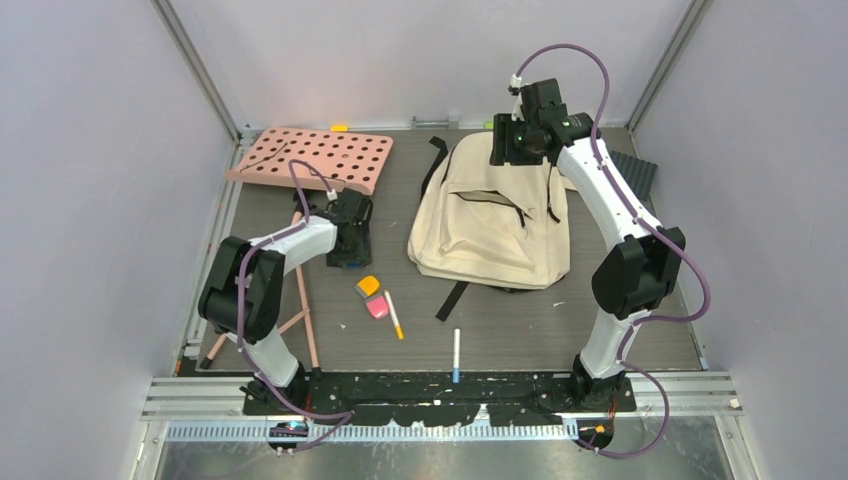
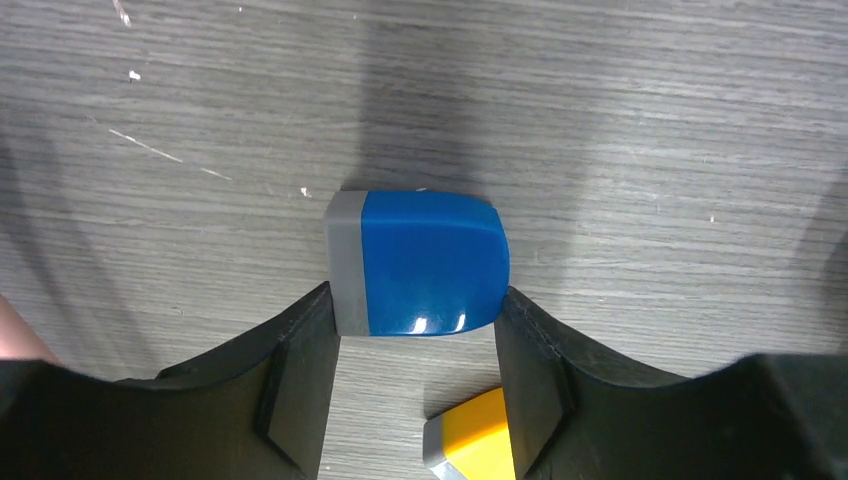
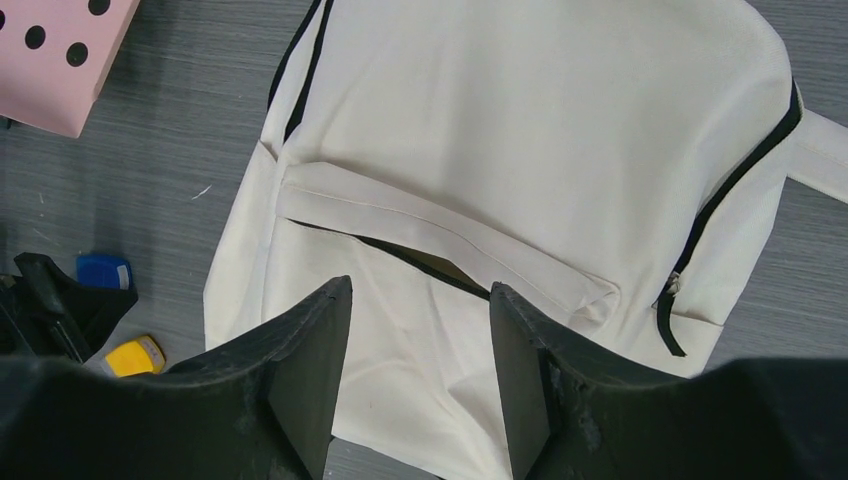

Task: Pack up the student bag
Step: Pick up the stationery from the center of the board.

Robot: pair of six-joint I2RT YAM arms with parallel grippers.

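Left hand (image 2: 415, 293) pinches glossy, rounded blue eraser (image 2: 425, 255).

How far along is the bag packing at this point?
Done: nothing visibly packed; the student bag lies flat, its front pocket slightly agape. In hand: the left gripper pinches a blue eraser on the table; the right gripper hovers open over the pocket. Left: yellow eraser, pink eraser, yellow pen and white pen lie loose.

bare table (image 1: 392, 215) between student bag (image 1: 495, 225) and erasers (image 1: 368, 286), pens (image 1: 394, 316) across near side, pink board (image 1: 315, 157) far left
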